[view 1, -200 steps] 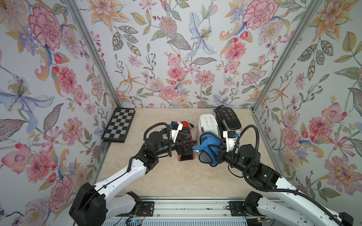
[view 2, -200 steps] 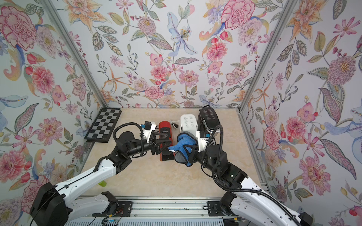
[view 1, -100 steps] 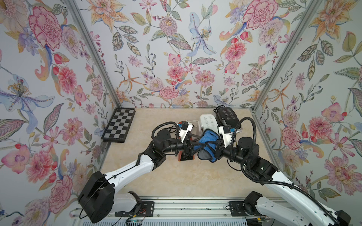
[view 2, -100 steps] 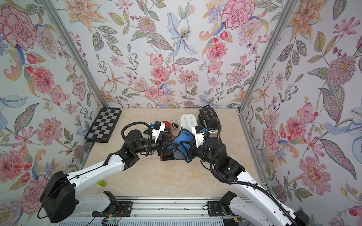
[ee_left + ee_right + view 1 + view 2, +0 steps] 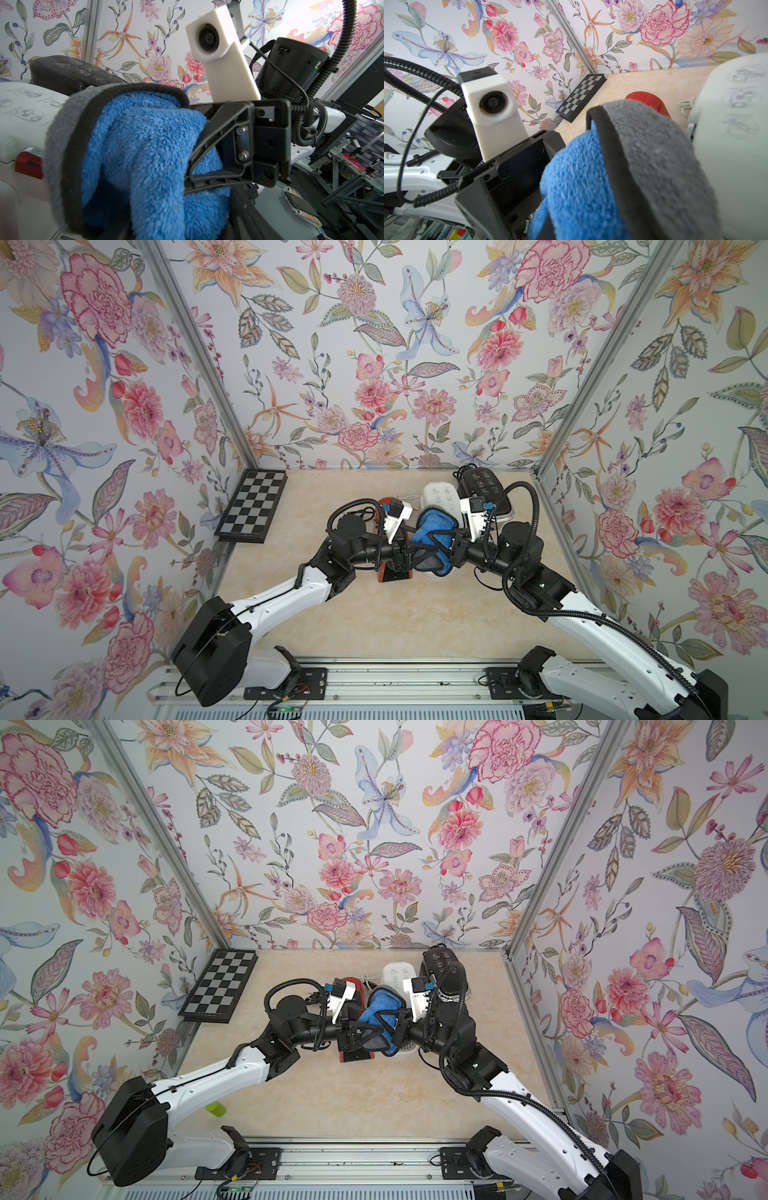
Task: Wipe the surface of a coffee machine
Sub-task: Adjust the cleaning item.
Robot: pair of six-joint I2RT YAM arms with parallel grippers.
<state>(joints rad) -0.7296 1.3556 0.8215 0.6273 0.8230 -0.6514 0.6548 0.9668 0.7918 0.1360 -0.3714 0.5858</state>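
cloth (image 5: 434, 531) and both arm ends drawn together over the machines

blue cloth sits bunched near mid-table (image 5: 374, 614), a touch toward 1 o'clock, above the gap between the red coffee machine (image 5: 384, 502) and the white coffee machine (image 5: 440, 495); a second ago it hung nearer 6 o'clock, in front of them. right gripper (image 5: 440, 543) is clenched on the cloth, as before. left gripper (image 5: 411, 556), a second ago over the red coffee machine and apart from the cloth, now butts against the cloth from 9 o'clock; the cloth hides its jaws, so a grip cannot be told. black coffee machine (image 5: 482, 485) at 1 o'clock and chessboard (image 5: 253, 504) at 10 o'clock lie unchanged.
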